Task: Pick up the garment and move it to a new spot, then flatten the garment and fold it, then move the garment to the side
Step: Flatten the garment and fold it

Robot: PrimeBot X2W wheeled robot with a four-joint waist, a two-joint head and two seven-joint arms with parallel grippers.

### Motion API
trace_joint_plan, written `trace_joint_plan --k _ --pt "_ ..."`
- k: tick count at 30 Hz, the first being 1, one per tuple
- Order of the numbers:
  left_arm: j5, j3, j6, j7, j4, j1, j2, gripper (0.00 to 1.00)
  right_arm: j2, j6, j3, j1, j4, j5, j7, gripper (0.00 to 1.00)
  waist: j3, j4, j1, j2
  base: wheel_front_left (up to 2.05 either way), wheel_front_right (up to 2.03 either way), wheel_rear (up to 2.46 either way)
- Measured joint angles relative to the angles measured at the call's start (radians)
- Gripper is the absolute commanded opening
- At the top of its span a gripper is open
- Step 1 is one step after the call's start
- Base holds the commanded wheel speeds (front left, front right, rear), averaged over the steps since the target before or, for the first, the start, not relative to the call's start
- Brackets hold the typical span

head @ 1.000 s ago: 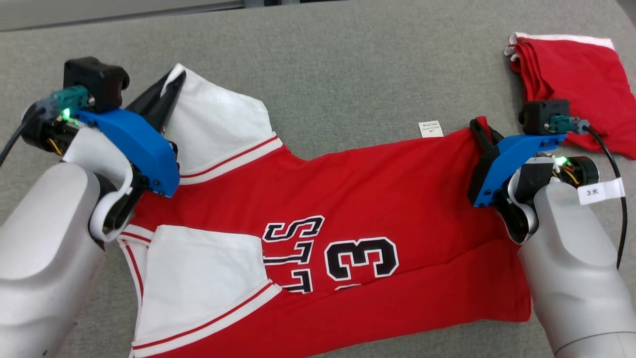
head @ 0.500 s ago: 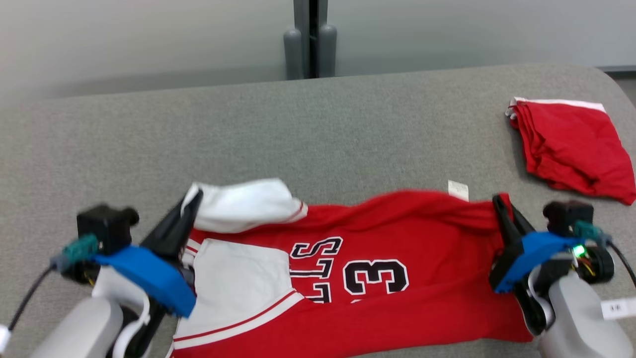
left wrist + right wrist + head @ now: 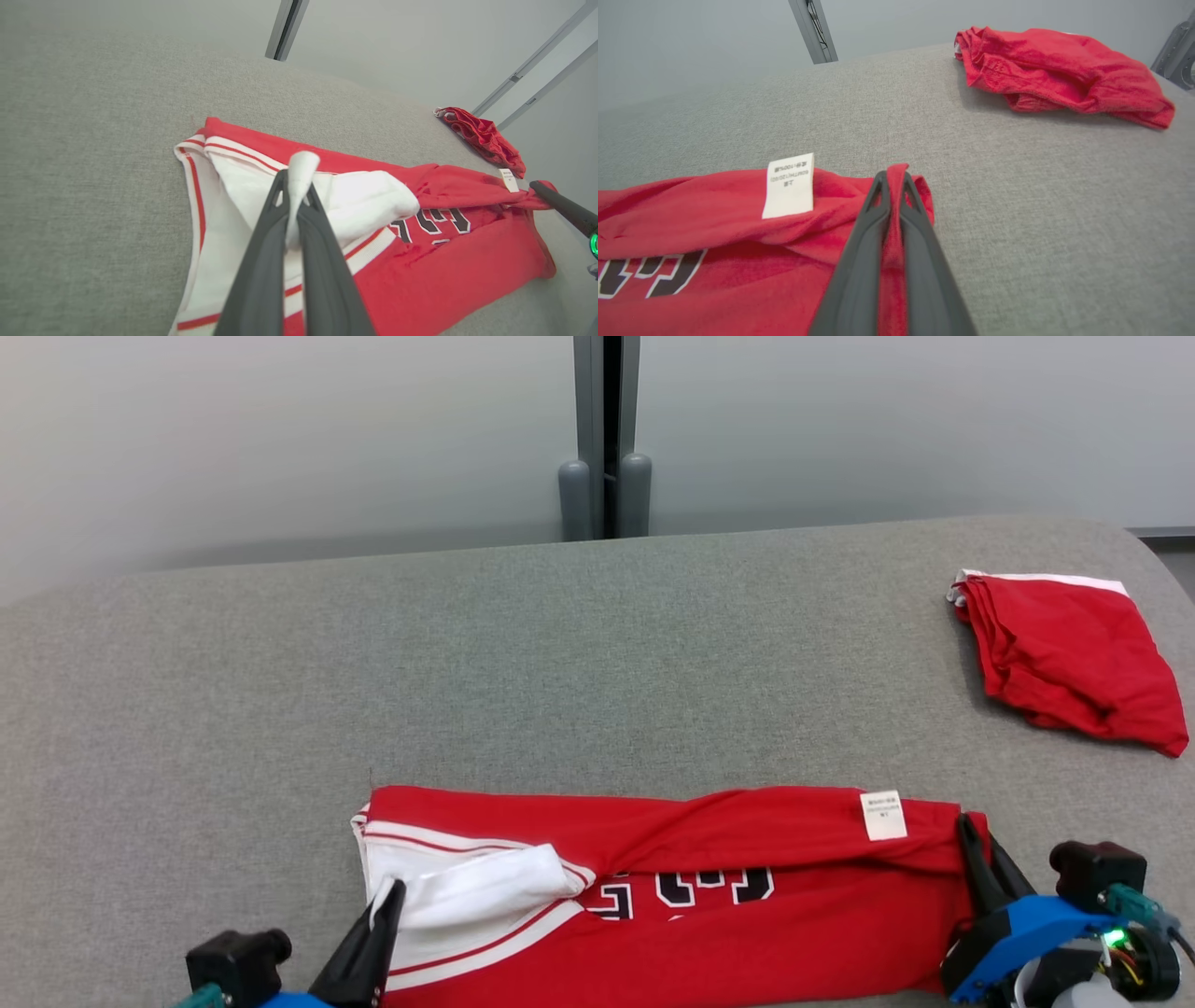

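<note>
The garment (image 3: 747, 924) is a red jersey with white sleeves and black-and-white lettering, lying near the front edge of the grey table (image 3: 560, 644), its far half doubled over toward me. My left gripper (image 3: 387, 896) is shut on the white sleeve edge (image 3: 301, 168) at the jersey's left end. At the right end my right gripper (image 3: 966, 826) is shut on the red hem corner (image 3: 896, 175). A white care label (image 3: 882, 815) faces up on the folded layer; the right wrist view has this label (image 3: 789, 185) just left of the fingers.
A second red garment (image 3: 1064, 653) lies bunched at the table's far right; the same bundle (image 3: 1055, 70) sits beyond my right gripper. Past the table's back edge stands a pale wall with a grey post (image 3: 605, 439).
Both grippers have drawn the jersey's far edge toward me, doubling it over the numbers. The head camera has tilted up, so the wall now shows.
</note>
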Motion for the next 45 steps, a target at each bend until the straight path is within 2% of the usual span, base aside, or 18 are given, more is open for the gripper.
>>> trace_joint_plan --k 1,2,3,7,11,15,20,26,34,38,39,40,41,42,43,45 --pt "0.0 0.0 0.0 -0.012 0.011 0.009 -0.007 0.26 0.004 0.0 -0.005 0.01 -0.005 -0.007 -0.005 0.77 -0.004 0.001 0.0 0.0 0.0 0.0 0.0" --pt "0.003 -0.002 -0.005 -0.022 0.02 0.017 -0.012 0.84 0.008 0.0 -0.013 0.022 -0.011 -0.013 -0.012 1.0 -0.007 0.002 0.0 0.0 0.0 0.0 0.0" --pt "0.007 -0.003 -0.011 -0.03 0.027 0.025 -0.016 1.0 0.015 0.0 -0.023 0.033 -0.015 -0.014 -0.016 1.0 -0.011 0.003 0.0 0.0 0.0 0.0 0.0" --pt "0.006 0.024 -0.026 -0.058 0.044 0.059 -0.05 1.0 0.032 0.0 -0.063 0.076 -0.03 -0.018 -0.038 1.0 -0.023 0.008 0.0 0.0 0.0 0.0 0.0" --pt "0.028 0.126 -0.012 -0.067 0.039 0.088 -0.083 1.0 0.043 0.0 -0.112 0.11 -0.04 -0.027 -0.053 1.0 -0.03 0.015 0.0001 0.0 0.0 0.0 0.0" --pt "0.137 0.258 0.004 -0.069 -0.006 0.101 -0.122 1.0 0.055 0.0 -0.15 0.122 -0.055 -0.051 -0.062 1.0 -0.035 0.021 0.0002 0.0 0.0 0.0 0.0" --pt "0.267 0.341 0.046 -0.069 -0.031 0.111 -0.17 1.0 0.065 0.0 -0.159 0.117 -0.066 -0.091 -0.068 1.0 -0.04 0.028 0.0001 0.0 0.0 0.0 0.0" --pt "0.352 0.368 0.056 -0.069 -0.018 0.111 -0.204 1.0 0.074 0.0 -0.152 0.08 -0.034 -0.145 -0.04 1.0 -0.041 0.039 0.0002 0.0 0.0 0.0 0.0" --pt "0.398 0.385 0.042 -0.069 0.012 0.111 -0.229 1.0 0.077 0.0 -0.205 0.053 0.093 -0.219 0.007 1.0 -0.032 0.067 0.0002 0.0 0.0 0.0 0.0" --pt "0.412 0.392 0.035 -0.069 0.02 0.111 -0.237 1.0 0.076 0.0 -0.193 0.041 0.154 -0.193 0.009 1.0 -0.029 0.074 0.0002 0.0 0.0 0.0 0.0" --pt "0.418 0.392 0.035 -0.069 0.022 0.111 -0.24 1.0 0.075 0.0 -0.186 0.036 0.167 -0.184 0.009 0.81 -0.028 0.074 0.0002 0.0 0.0 0.0 0.0" --pt "0.422 0.392 0.035 -0.069 0.025 0.112 -0.241 1.0 0.075 0.0 -0.175 0.033 0.177 -0.178 0.009 0.44 -0.029 0.073 0.0002 0.0 0.0 0.0 0.0" --pt "0.426 0.393 0.035 -0.069 0.027 0.113 -0.243 1.0 0.072 0.0 -0.164 0.028 0.187 -0.177 0.009 0.3 -0.029 0.071 0.0002 0.0 0.0 0.0 0.0" --pt "0.428 0.393 0.035 -0.069 0.029 0.113 -0.246 1.0 0.071 0.0 -0.156 0.022 0.194 -0.172 0.008 0.04 -0.029 0.069 0.0002 0.0 0.0 0.0 0.0" --pt "0.431 0.393 0.035 -0.069 0.03 0.113 -0.25 1.0 0.072 0.0 -0.147 0.018 0.202 -0.169 0.004 0.0 -0.03 0.065 0.0002 0.0 0.0 0.0 0.0" --pt "0.435 0.393 0.033 -0.069 0.033 0.114 -0.254 1.0 0.075 0.001 -0.137 0.007 0.21 -0.16 0.0 0.0 -0.03 0.057 0.0002 0.0 0.0 0.0 0.0"
